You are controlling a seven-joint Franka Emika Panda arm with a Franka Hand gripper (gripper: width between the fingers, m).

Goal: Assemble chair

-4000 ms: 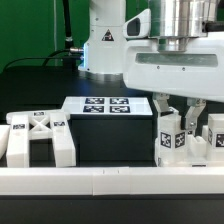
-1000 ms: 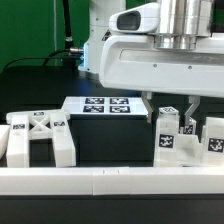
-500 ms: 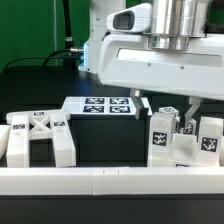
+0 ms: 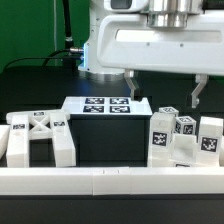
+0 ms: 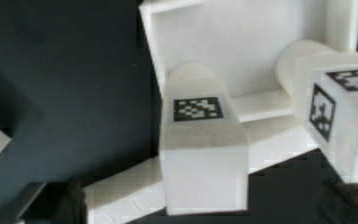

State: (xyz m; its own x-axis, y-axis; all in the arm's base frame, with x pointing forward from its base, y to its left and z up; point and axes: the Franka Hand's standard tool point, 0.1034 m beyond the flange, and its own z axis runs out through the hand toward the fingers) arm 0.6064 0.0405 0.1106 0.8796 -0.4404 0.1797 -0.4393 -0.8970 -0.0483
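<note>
Pincer (image 4: pixel 165 88) released, jaws spread wide, gripping nothing. X-ribbed panel (image 4: pixel 38 135) sits well off to the exterior view's left of it. Marker board (image 4: pixel 100 105) lies nearer, same side. Tagged chair blocks (image 4: pixel 163 138) stand just below, apart from it.

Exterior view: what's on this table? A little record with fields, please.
gripper: open, holding nothing, above the tagged parts
ribbed panel: exterior view's left, behind the rail
tagged parts: upright cluster, exterior view's right
marker board: flat, middle, farther back
rail: along the front edge
</note>
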